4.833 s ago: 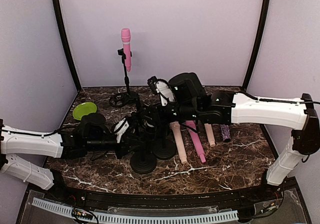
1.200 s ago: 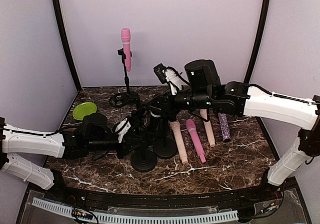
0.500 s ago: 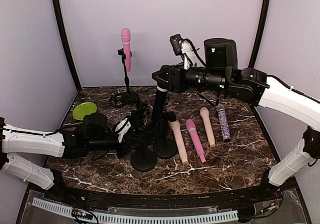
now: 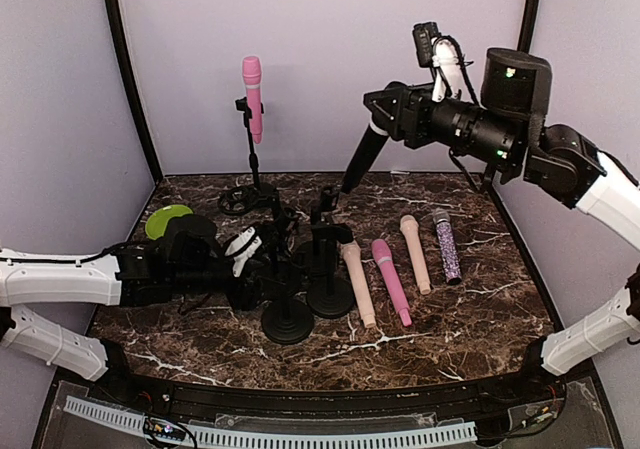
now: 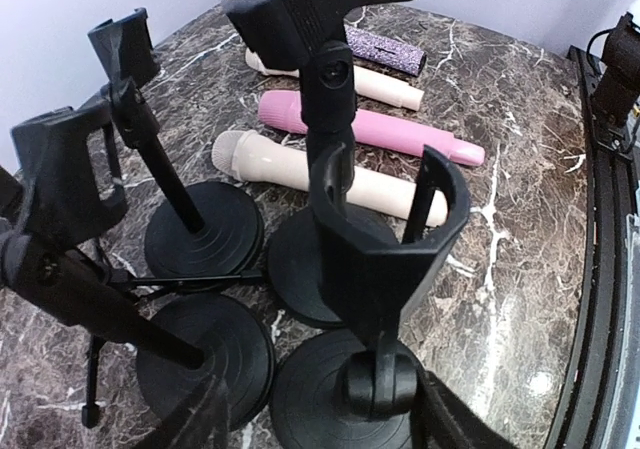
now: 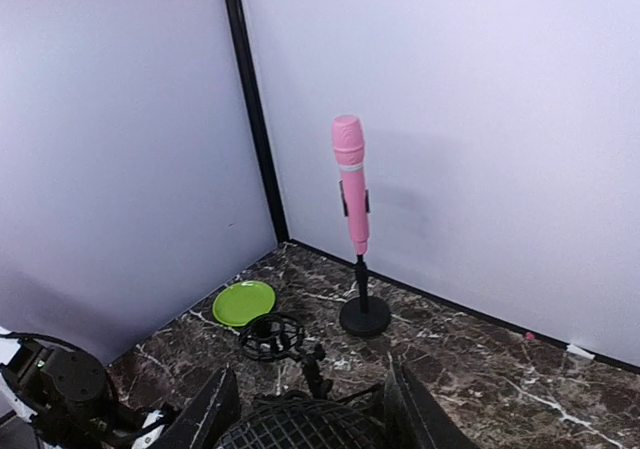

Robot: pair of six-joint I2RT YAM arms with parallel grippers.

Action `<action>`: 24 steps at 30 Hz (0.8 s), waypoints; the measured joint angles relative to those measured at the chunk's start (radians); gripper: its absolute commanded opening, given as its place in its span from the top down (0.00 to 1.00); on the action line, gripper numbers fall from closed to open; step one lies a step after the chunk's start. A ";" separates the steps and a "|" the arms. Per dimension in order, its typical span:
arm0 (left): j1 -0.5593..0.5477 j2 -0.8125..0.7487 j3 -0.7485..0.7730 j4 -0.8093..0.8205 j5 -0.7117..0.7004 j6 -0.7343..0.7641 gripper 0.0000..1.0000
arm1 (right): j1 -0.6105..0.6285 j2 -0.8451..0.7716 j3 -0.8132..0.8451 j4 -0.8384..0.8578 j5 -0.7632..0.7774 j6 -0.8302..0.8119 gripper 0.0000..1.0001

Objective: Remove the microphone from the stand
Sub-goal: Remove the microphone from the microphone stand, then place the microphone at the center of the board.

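Microphone: black microphone (image 4: 362,157), tilted in the air above the middle of the marble table (image 4: 470,309). Its head is up in the right gripper (image 4: 388,119) and its tail points down and to the left.
Stand: black desk stand (image 4: 327,259), upright in a cluster of similar stands. Its clip is empty, just below the microphone's tail and apart from it.
Right gripper state: clamped on the black microphone. The wrist view shows the mesh head (image 6: 300,431) filling the space between both fingers (image 6: 215,409).
Left gripper: left gripper (image 4: 258,259), low over the table at the stand cluster.
Left gripper state: jaws apart, one finger (image 5: 195,421) on either side of the nearest stand's (image 5: 385,259) lower joint. No contact can be made out.
Table, right of the stands: four microphones lie side by side, beige (image 4: 357,284), pink (image 4: 391,281), beige (image 4: 415,254) and purple glitter (image 4: 446,244).
Back: pink microphone (image 4: 252,84) clipped upright on a tall stand (image 4: 250,154).
Back left: black shock mount (image 4: 240,201) beside that stand's base, and a green plate (image 4: 165,219) near the left wall.
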 measured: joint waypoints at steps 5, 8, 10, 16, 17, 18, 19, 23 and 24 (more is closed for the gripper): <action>0.003 -0.095 0.070 -0.118 -0.017 -0.017 0.25 | -0.045 -0.062 0.024 -0.049 0.148 -0.045 0.81; 0.003 -0.157 0.135 -0.186 -0.014 -0.023 0.22 | -0.135 -0.066 0.025 -0.106 0.203 -0.043 0.81; 0.013 -0.177 0.201 -0.245 -0.014 -0.022 0.22 | -0.188 -0.053 0.025 -0.164 0.216 -0.036 0.81; 0.252 -0.145 0.426 -0.408 0.069 -0.010 0.21 | -0.283 0.039 0.024 -0.357 0.177 0.010 0.82; 0.303 -0.133 0.454 -0.425 0.078 -0.005 0.21 | -0.290 0.062 0.021 -0.388 0.161 0.020 0.83; 0.349 -0.121 0.472 -0.439 0.085 -0.001 0.21 | -0.294 0.084 0.013 -0.415 0.140 0.029 0.83; 0.404 -0.103 0.487 -0.454 0.093 0.002 0.21 | -0.296 0.103 0.003 -0.437 0.120 0.038 0.83; 0.498 -0.056 0.482 -0.478 0.092 0.008 0.21 | -0.296 0.158 -0.051 -0.498 0.047 0.067 0.82; 0.502 -0.052 0.473 -0.477 0.090 0.012 0.21 | -0.296 0.172 -0.061 -0.513 0.033 0.072 0.81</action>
